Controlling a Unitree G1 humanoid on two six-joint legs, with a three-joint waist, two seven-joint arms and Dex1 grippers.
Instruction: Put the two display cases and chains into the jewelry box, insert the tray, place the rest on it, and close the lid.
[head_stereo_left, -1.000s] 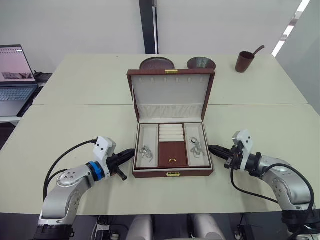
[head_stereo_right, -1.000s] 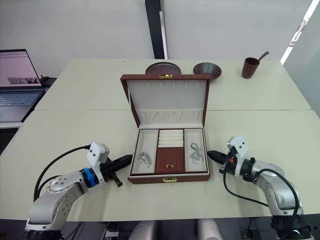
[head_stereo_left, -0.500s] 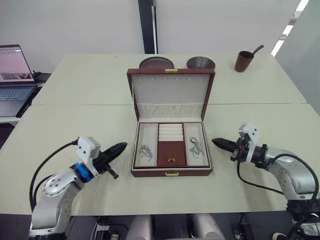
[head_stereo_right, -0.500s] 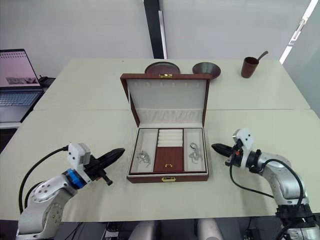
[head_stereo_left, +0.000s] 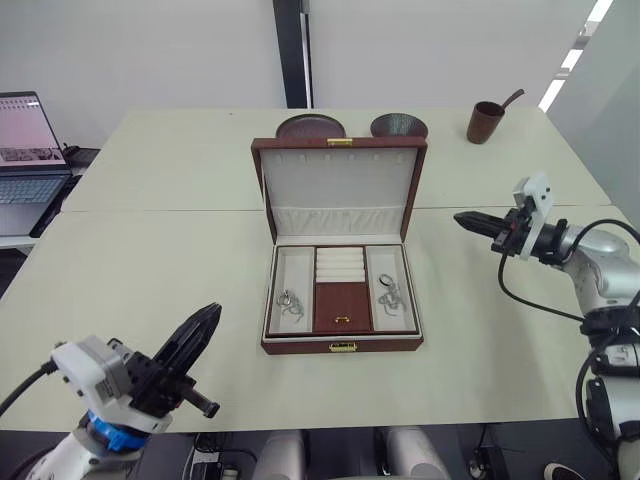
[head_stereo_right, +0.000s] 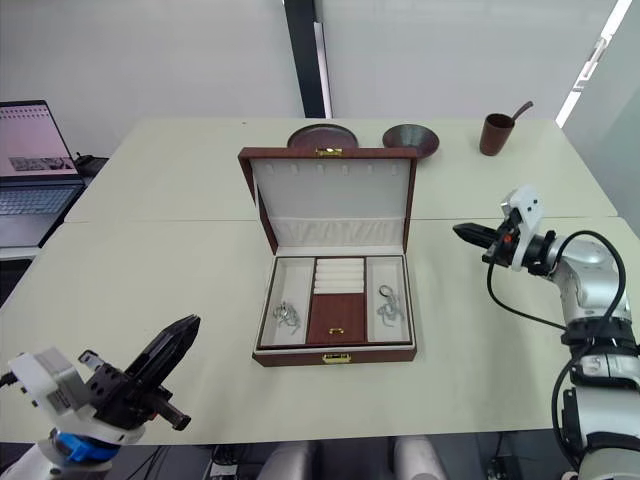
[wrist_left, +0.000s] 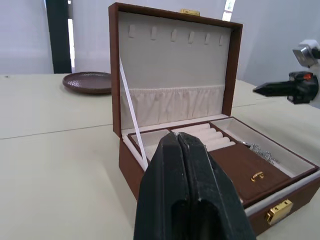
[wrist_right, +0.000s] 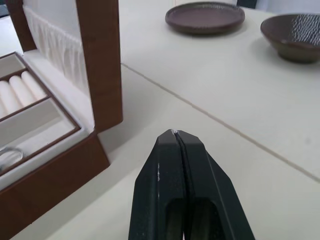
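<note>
The jewelry box (head_stereo_left: 342, 346) stands open mid-table, its lid (head_stereo_left: 339, 180) upright behind it. The tray (head_stereo_left: 342, 310) sits in the box. One silver chain (head_stereo_left: 289, 302) lies in its left section and another chain (head_stereo_left: 390, 294) in its right section. The display cases are hidden. My left gripper (head_stereo_left: 208, 318) is shut and empty, near the table's front edge, left of the box and apart from it. My right gripper (head_stereo_left: 462, 218) is shut and empty, off the box's right side, about level with the lid's base and pointing toward it.
A brown plate (head_stereo_left: 312, 127) and a dark bowl (head_stereo_left: 399, 125) stand just behind the lid. A brown cup with a spoon (head_stereo_left: 485, 121) sits at the far right. An open laptop (head_stereo_left: 25, 150) is on a side table at the left.
Both grippers have drawn away from the box's sides: the left back toward the near left edge, the right outward and farther back. The box and chains have not moved.
</note>
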